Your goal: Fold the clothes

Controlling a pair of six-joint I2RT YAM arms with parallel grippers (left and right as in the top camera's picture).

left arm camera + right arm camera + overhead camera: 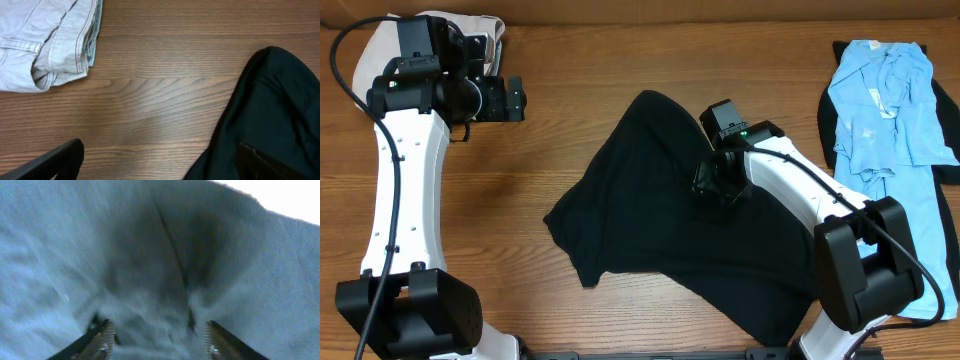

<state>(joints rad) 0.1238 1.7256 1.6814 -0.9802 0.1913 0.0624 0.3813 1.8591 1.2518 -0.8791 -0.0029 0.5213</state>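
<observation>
The wood-grain table (620, 70) is the widest surface, smooth and hard, so cloth should slide on it easily. At its centre lies the black garment (640, 220), spread in an irregular, loosely crumpled shape with a rounded lobe toward the far side and a ragged corner toward the near left. It looks like soft, thin knit: light, limp and sure to sag and drape when lifted, with no stiffness to keep a fold line by itself. It is probably best taken at an edge or corner rather than mid-panel, with both layers pinched so that one does not slip away.

At the right edge lies a light blue shirt (885, 90), rumpled, of a crisper weave. At the far left corner sit pale folded trousers (45, 40) with stitched seams, a heavier cloth.

The right gripper (157, 337) is pressed down into the middle of the black garment, jaws spread, with a ridge of fabric bunched between them. The left gripper (510, 100) hovers over bare table near the trousers, jaws apart and empty.
</observation>
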